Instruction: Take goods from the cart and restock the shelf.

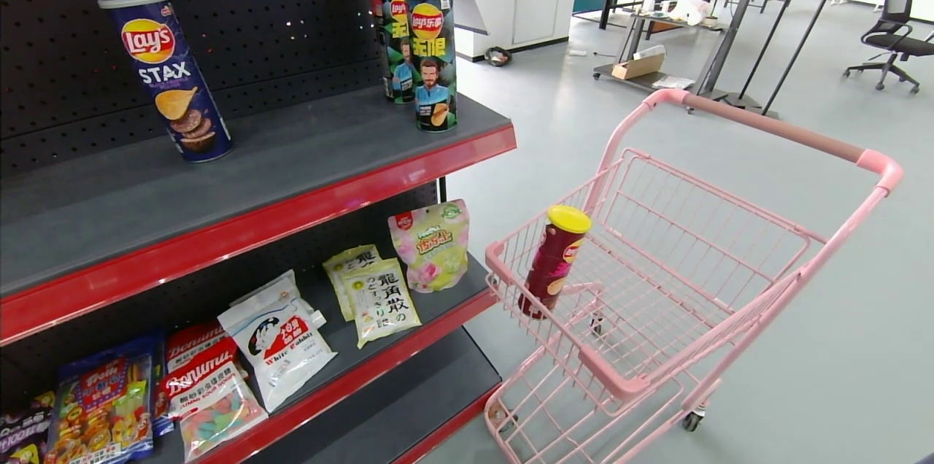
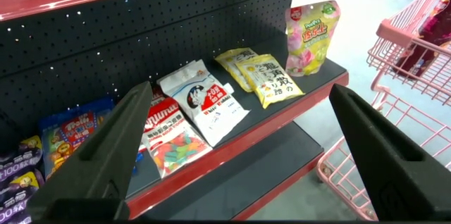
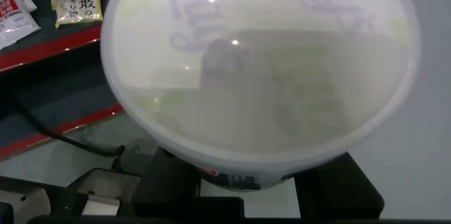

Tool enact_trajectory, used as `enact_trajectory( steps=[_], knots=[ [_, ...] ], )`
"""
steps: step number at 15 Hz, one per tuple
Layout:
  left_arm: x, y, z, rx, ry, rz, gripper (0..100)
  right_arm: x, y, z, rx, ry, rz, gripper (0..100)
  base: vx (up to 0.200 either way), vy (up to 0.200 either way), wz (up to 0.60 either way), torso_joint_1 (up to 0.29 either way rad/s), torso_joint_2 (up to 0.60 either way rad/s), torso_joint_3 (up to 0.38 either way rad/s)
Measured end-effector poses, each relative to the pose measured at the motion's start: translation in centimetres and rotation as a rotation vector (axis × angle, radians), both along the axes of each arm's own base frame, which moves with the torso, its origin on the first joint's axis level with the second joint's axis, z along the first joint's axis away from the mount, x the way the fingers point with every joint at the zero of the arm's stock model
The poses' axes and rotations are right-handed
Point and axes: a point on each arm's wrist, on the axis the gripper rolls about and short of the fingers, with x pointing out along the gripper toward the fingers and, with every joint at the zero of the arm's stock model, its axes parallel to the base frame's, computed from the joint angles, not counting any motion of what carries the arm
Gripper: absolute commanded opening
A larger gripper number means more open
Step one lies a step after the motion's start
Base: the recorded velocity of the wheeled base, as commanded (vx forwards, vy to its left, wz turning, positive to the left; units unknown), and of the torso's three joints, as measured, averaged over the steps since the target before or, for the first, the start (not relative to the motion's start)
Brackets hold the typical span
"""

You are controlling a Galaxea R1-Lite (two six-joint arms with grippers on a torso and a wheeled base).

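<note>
A dark red chips can with a yellow lid (image 1: 552,261) stands in the front corner of the pink cart (image 1: 730,245), also seen as the can (image 2: 423,49) past the cart's wire wall (image 2: 402,41). On the grey top shelf (image 1: 277,157) stand a blue chips can (image 1: 168,77) and two green cans (image 1: 429,52). My left gripper (image 2: 240,89) is open, with nothing between its fingers, facing the lower shelf of snack bags (image 2: 204,104). My right gripper (image 3: 246,182) is shut on a chips can whose translucent lid (image 3: 261,62) faces the camera.
Snack bags (image 1: 277,340) lie along the lower shelf, with a green pouch (image 1: 432,245) upright at its end. The top shelf has bare room between the blue can and the green cans. Grey floor (image 1: 803,347) lies around the cart; desks and a chair stand far behind.
</note>
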Motion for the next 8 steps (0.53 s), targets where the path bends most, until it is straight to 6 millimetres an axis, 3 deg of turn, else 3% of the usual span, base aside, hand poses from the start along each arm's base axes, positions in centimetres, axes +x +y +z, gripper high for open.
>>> enact_trajectory(
  steps=[3, 8],
  knots=[
    [0.0, 0.0, 0.0, 0.0, 0.0, 0.0, 100, -0.41, -0.08, -0.13, -0.003, -0.019, 0.0, 0, 0.0, 0.0, 0.0, 0.106, -0.32, -0.207],
    [0.0, 0.0, 0.02, 0.0, -0.001, 0.0, 100, -0.46, -0.09, -0.18, -0.008, -0.024, 0.005, 0, 0.0, 0.0, 0.0, 0.211, -0.56, -0.356]
  ],
)
